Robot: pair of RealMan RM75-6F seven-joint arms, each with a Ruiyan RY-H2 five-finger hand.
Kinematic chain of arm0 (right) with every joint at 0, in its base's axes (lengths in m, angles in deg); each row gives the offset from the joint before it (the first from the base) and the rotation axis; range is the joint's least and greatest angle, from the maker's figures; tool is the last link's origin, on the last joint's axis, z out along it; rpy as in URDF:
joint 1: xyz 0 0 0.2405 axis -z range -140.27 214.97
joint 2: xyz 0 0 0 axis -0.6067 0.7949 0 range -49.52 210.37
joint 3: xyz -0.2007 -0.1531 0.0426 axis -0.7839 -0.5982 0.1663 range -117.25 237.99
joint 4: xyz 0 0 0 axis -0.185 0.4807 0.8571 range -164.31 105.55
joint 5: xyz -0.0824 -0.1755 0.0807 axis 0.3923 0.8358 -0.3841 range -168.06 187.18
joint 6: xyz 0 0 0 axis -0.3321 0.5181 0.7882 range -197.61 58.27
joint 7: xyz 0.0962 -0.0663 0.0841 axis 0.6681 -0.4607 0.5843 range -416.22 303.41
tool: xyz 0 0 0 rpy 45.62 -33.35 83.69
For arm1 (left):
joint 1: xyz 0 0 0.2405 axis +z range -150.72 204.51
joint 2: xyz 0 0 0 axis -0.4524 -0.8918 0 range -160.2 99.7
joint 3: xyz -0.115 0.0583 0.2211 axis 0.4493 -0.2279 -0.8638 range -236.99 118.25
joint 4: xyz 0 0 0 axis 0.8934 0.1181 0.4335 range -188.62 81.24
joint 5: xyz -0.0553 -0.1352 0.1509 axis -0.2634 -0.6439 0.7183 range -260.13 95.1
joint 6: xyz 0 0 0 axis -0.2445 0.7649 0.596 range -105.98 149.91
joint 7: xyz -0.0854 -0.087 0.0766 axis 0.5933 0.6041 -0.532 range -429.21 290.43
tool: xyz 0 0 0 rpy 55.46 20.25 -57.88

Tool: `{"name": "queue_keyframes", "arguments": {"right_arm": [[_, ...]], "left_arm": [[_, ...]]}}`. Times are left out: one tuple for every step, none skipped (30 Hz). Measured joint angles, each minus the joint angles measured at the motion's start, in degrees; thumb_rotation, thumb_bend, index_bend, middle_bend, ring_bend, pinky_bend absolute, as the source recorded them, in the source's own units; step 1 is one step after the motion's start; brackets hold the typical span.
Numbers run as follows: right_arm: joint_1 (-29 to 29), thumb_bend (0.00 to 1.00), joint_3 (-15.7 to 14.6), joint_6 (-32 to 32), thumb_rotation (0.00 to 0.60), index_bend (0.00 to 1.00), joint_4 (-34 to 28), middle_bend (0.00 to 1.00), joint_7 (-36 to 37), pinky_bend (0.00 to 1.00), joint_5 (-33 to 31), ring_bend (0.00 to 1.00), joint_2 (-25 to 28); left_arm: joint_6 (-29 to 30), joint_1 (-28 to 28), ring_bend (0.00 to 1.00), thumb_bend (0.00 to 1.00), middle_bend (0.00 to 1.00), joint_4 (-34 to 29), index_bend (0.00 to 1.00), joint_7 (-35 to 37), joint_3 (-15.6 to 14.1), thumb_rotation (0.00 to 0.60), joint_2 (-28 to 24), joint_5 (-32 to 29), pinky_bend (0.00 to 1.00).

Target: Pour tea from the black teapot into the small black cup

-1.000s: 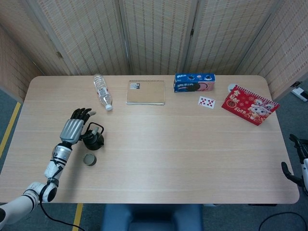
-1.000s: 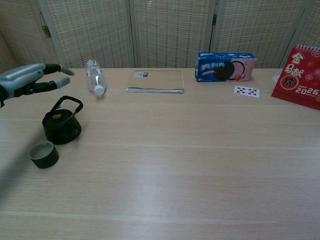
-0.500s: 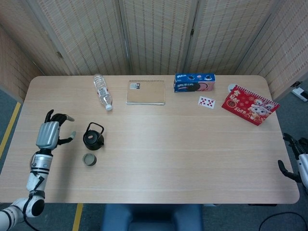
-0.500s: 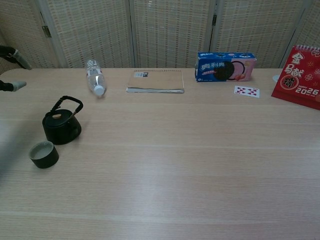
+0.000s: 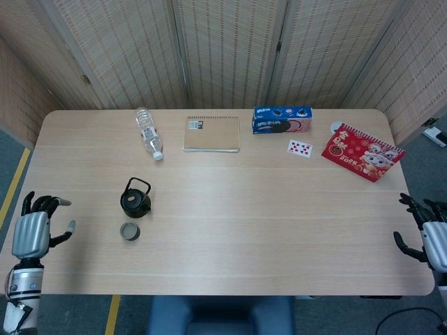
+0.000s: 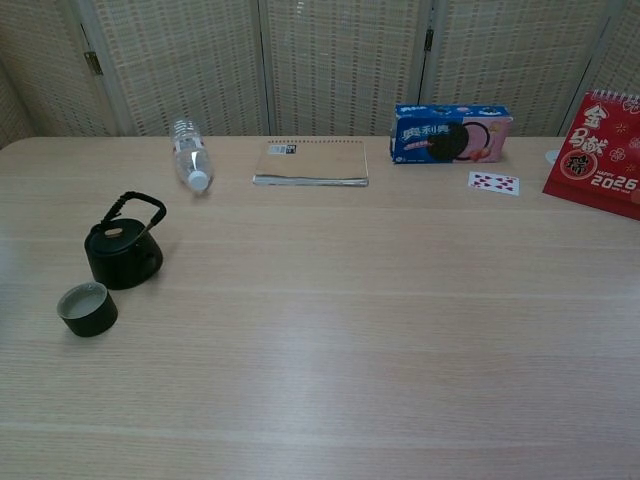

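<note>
The black teapot [image 5: 135,199] stood upright on the table [image 5: 279,230], lid on and bail handle raised, with the small black cup [image 5: 129,231] just beside it on the near side, apart from it. In the chest view the cup showed a pale interior; whether that was tea could not be told.

The main risk from here looked like a clumsy approach: the cup sat so close to the pot that a hand coming in from the near-left edge could clip the cup and tip it before reaching the handle. A loose grip on the thin bail would let the pot swing and spill (the lid might slide off too).

Both hands were well apart from the task's things. The left hand [image 5: 33,231] hung at the table's left edge, back plate up, fingers spread and holding nothing. The right hand [image 5: 427,239] sat at the far right edge, partly cut off by the frame, its dark fingers apart and empty. Neither showed in the chest view.

Along the far side lay a water bottle [image 5: 148,132], a notebook [image 5: 211,134], a biscuit box [image 5: 281,119], a playing card [image 5: 299,148] and a red calendar [image 5: 362,151].
</note>
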Motion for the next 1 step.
{"name": "queue_keyframes", "arguments": {"right_arm": [[0.1, 0.43, 0.0, 0.6, 0.600, 0.08, 0.3, 0.22, 0.1, 0.09, 0.1, 0.27, -0.4]], "left_arm": [[0.7, 0.7, 0.20, 0.39, 0.35, -0.6, 0.37, -0.2, -0.5, 0.600, -0.2, 0.7, 0.00]]}}
